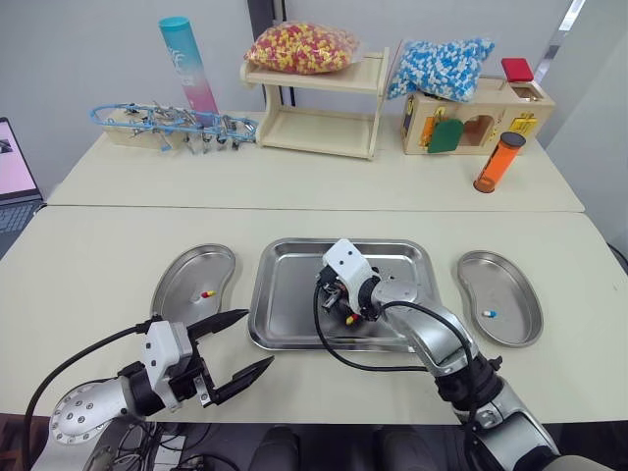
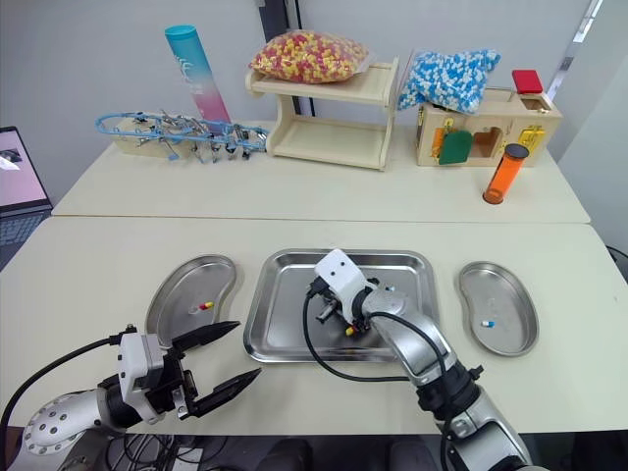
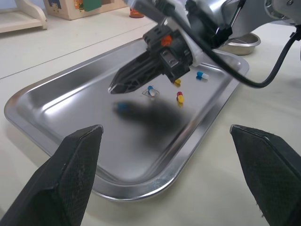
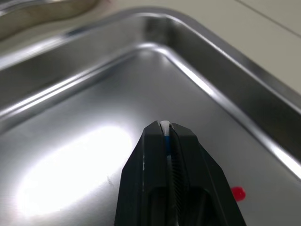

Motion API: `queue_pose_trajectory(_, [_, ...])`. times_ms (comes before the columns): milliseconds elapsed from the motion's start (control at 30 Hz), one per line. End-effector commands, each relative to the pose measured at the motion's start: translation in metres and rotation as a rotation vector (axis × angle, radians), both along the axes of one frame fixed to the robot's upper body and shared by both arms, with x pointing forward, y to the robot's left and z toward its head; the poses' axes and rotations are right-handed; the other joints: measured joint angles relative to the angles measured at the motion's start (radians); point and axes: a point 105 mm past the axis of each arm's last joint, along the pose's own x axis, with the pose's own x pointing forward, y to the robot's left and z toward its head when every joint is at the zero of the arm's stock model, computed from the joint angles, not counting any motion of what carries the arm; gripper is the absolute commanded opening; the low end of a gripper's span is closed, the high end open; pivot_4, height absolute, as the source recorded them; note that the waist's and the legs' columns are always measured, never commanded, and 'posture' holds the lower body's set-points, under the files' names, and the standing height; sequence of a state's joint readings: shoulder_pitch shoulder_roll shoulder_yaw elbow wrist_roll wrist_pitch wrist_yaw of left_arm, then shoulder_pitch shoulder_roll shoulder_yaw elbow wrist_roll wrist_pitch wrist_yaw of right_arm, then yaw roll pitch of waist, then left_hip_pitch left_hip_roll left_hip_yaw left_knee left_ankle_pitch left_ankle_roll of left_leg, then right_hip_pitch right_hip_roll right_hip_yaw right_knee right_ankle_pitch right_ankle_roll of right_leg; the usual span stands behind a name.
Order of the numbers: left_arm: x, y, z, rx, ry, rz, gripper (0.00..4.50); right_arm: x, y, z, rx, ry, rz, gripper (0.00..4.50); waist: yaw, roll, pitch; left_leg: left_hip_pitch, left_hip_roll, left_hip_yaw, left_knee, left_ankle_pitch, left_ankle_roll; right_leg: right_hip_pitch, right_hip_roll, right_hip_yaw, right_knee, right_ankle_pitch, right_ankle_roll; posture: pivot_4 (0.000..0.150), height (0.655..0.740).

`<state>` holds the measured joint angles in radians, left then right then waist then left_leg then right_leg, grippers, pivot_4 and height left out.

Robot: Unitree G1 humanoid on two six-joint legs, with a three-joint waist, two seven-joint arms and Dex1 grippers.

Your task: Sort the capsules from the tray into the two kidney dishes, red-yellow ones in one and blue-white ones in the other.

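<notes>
Sorting is barely started, judging by the dishes. One red-yellow capsule lies in the left dish, and one blue-white capsule lies in the right dish. The tray sits centre frame between the two dishes. The left wrist view shows a few loose capsules on its floor, a mix of both colours, clustered close to the right arm's fingers. Most of the job is left: each of these has to go to its matching dish.

The right gripper is clenched on a held capsule. A white end pokes out at the fingertips and blue shows in the slit between them. It is blue-white, so it belongs in the right dish, which is well apart from it now.

The right arm comes up from the lower right of the head views. Its elbow is bent and its forearm angles up-left into the middle of the tray. The fingers are low over the tray floor and aim toward a tray corner. Cannot tell if the tips touch the metal.

The left gripper sits lower left in the head views, over the table just outside the tray's near rim. Its fingers are spread wide and empty, pointing toward the tray.
</notes>
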<state>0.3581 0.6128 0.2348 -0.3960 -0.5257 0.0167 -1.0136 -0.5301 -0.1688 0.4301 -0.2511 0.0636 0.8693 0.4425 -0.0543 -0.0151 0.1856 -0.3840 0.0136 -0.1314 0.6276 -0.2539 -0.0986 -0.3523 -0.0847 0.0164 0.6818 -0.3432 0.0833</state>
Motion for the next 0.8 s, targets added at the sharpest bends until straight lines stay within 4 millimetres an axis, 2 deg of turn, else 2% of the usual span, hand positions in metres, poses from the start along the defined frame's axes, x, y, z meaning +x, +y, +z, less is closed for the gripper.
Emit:
queue_pose_trajectory(33, [-0.002,-0.005,0.008,0.011,-0.036,-0.036,4.50,-0.008,-0.008,0.036,0.068,-0.082,0.060,0.02,0.000,0.000,0.000,0.000,0.000,0.000,0.000,0.000,0.000,0.000,0.000,0.000,0.000,0.000,0.000,0.150,0.7400])
queue_pose_trajectory(167, [-0.006,-0.010,0.010,0.010,-0.030,-0.088,4.50,-0.021,-0.041,0.054,0.084,-0.097,0.102,0.02,0.008,0.000,0.000,-0.001,0.000,0.000,0.000,0.000,0.000,0.000,0.000,0.000,-0.001,0.000,0.000,0.150,0.7400])
queue_pose_trajectory(267, [-0.017,-0.018,0.011,0.011,-0.014,-0.176,4.50,-0.047,-0.075,0.061,0.085,-0.102,0.182,0.02,0.018,0.000,0.000,-0.001,0.000,0.000,0.000,0.000,0.000,0.000,0.000,-0.001,-0.002,0.000,0.000,0.150,0.7400])
queue_pose_trajectory(367, [-0.024,-0.022,0.010,0.014,0.001,-0.225,4.50,-0.063,-0.097,0.064,0.071,-0.139,0.217,0.02,0.023,0.000,0.000,-0.002,0.000,0.001,-0.001,0.000,0.001,0.000,0.000,0.000,-0.003,0.000,0.000,0.150,0.7400])
queue_pose_trajectory(500, [-0.036,-0.034,0.010,0.032,0.003,-0.353,4.50,-0.073,-0.170,0.045,-0.126,-0.074,0.121,0.02,0.025,0.000,0.000,-0.001,0.000,0.001,0.000,0.000,0.001,0.002,0.000,-0.001,-0.002,0.000,0.000,0.150,0.7400])
queue_pose_trajectory(600, [-0.037,-0.039,0.014,0.024,-0.002,-0.392,4.50,-0.074,-0.216,0.034,-0.195,-0.015,0.003,0.02,0.026,0.000,0.001,0.000,0.000,0.003,0.000,0.000,0.001,0.003,-0.001,-0.001,-0.003,0.000,0.000,0.150,0.7400])
queue_pose_trajectory(800, [-0.034,-0.039,0.016,0.018,-0.009,-0.412,4.50,-0.071,-0.271,0.008,-0.298,0.055,-0.155,0.02,0.020,0.000,0.000,0.002,0.000,0.004,0.000,0.000,0.001,0.004,-0.001,0.001,-0.002,0.000,0.000,0.150,0.7400])
